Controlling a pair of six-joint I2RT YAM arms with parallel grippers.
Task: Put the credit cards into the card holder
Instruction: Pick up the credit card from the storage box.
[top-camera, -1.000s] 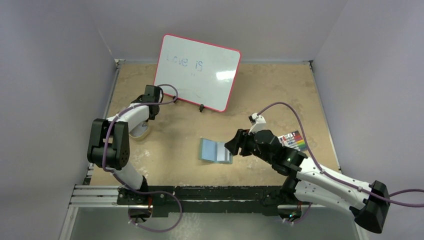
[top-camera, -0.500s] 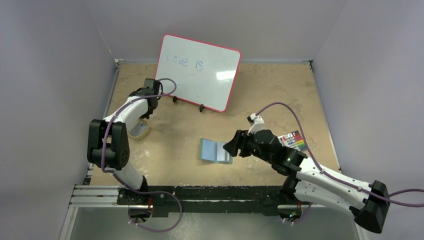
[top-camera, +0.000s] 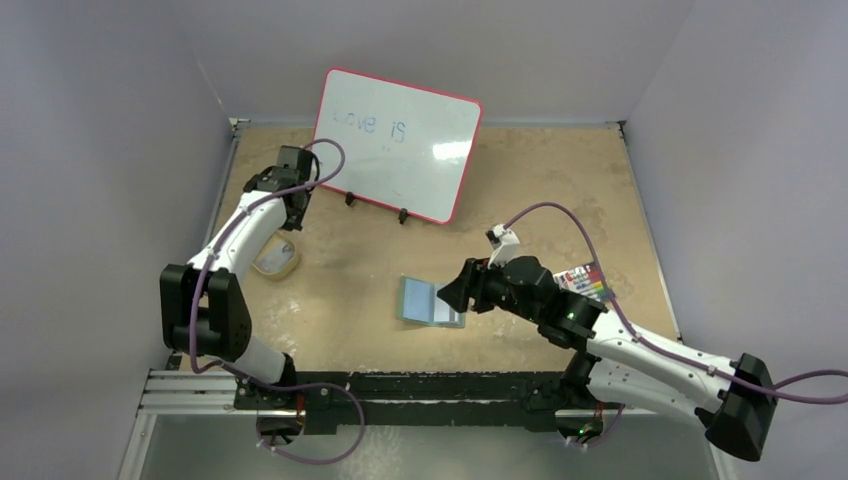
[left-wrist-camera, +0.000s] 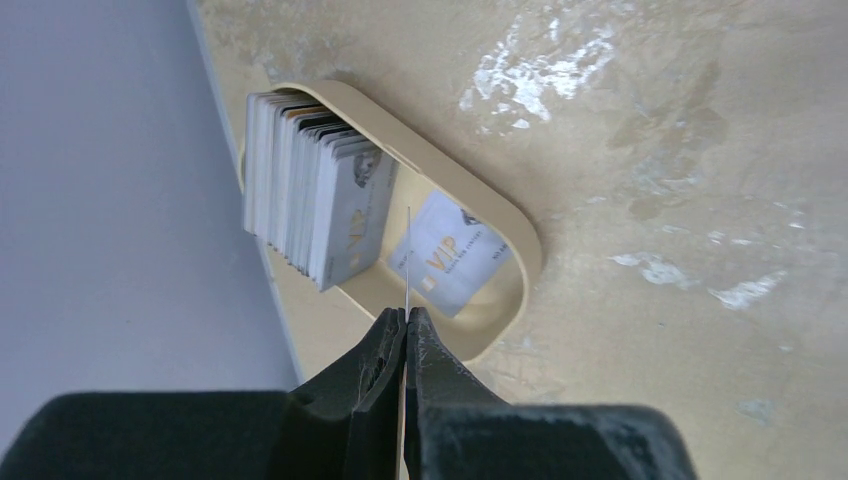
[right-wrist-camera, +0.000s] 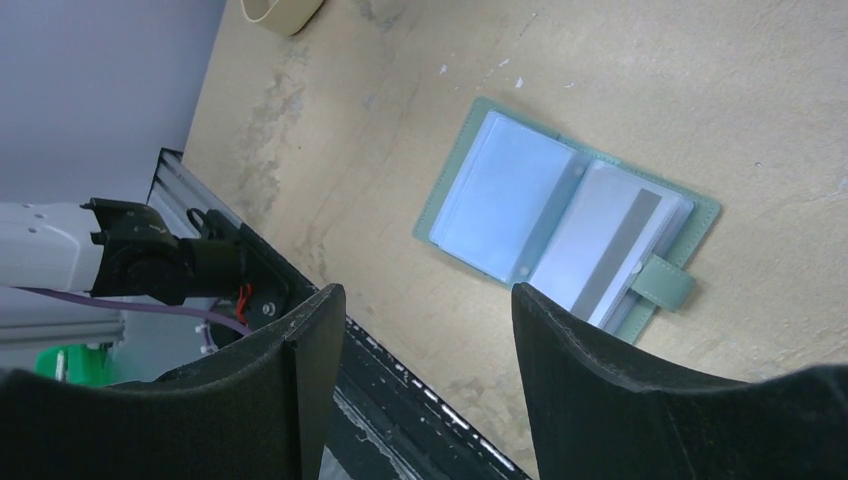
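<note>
The left pincer (left-wrist-camera: 407, 312) has just come together, and it is now clamped on one thin credit card (left-wrist-camera: 408, 250), which the left wrist view shows only as a fine edge. The arm has also risen from the beige tray (left-wrist-camera: 500, 215), so this card is out of the tray and in the air, well apart from the card holder (top-camera: 430, 302) and to its left in the top view. A stack of cards (left-wrist-camera: 300, 195) stands on edge in the tray, and one VIP card (left-wrist-camera: 450, 262) lies flat beside the stack.

The card holder lies open and flat on the worktop (top-camera: 540, 180). In the right wrist view, one side of it shows a pale blue card behind the clear pocket and the other side a card with a grey stripe. The right pincer (right-wrist-camera: 425, 295) has its jaws wide apart and holds nothing. It has moved a little nearer and now hangs well above the worktop, by the right edge of the card holder.

I judge that the picking step is done for this card. What remains is to carry it across to the card holder and slide it into a pocket. The right pincer seems ready to steady the holder.
</note>
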